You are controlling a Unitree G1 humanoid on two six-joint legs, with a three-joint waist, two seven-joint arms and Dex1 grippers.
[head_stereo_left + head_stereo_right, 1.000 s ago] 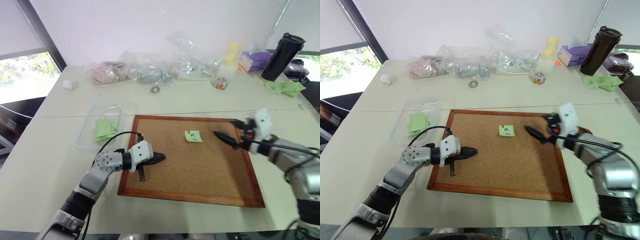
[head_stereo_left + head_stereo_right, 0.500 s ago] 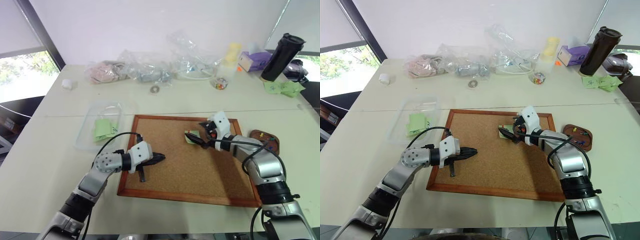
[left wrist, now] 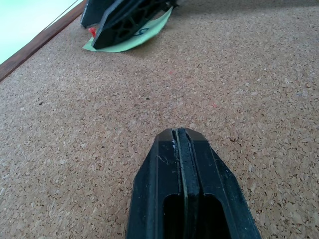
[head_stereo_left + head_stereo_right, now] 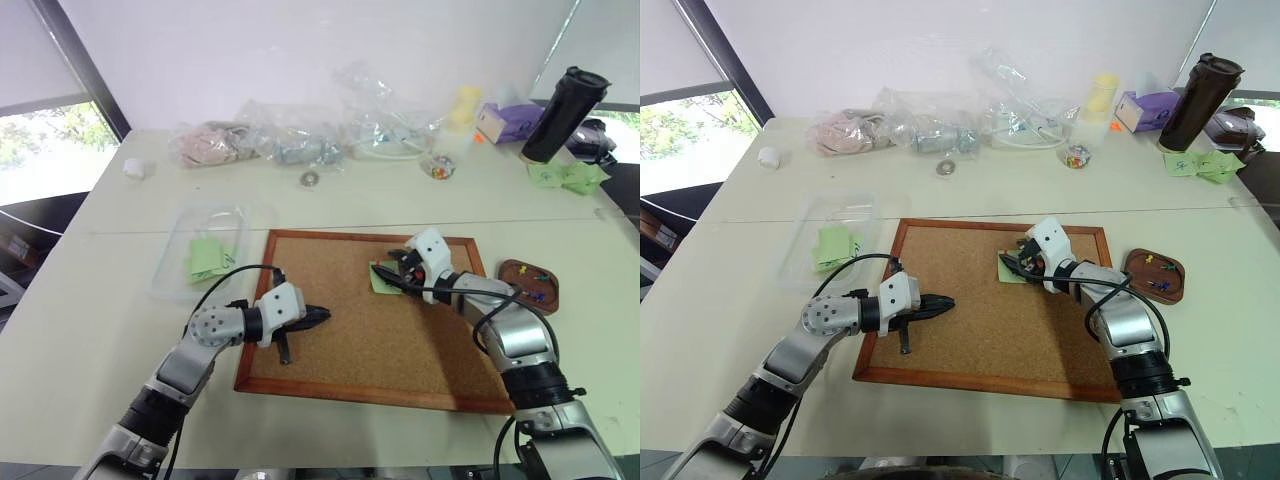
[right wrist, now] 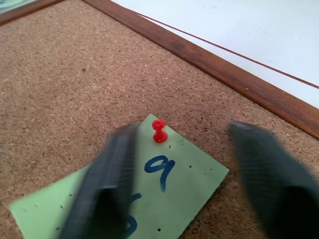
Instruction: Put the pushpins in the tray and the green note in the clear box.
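The green note [image 5: 149,199], with blue handwriting, lies on the corkboard [image 4: 380,340], held by a red pushpin [image 5: 159,130] at its far edge. My right gripper [image 5: 182,129] hovers low over the note; its fingers stand apart on either side of the pin and touch neither it nor the note. The dark oval tray [image 4: 505,270] sits just right of the board with several pins in it. The clear box [image 4: 170,270] stands left of the board with green slips inside. My left gripper [image 4: 322,316] is shut and empty, just above the board's left part.
Along the back of the table lie clear plastic bags [image 4: 300,140], a small jar [image 4: 440,165], a purple tissue box [image 4: 505,120] and a black tumbler [image 4: 563,112]. Loose green slips [image 4: 565,177] lie at the far right.
My right gripper swung left from the board's right edge to the green note and came lower, uncovering the tray; its fingers now stand closer together. The left arm stayed still.
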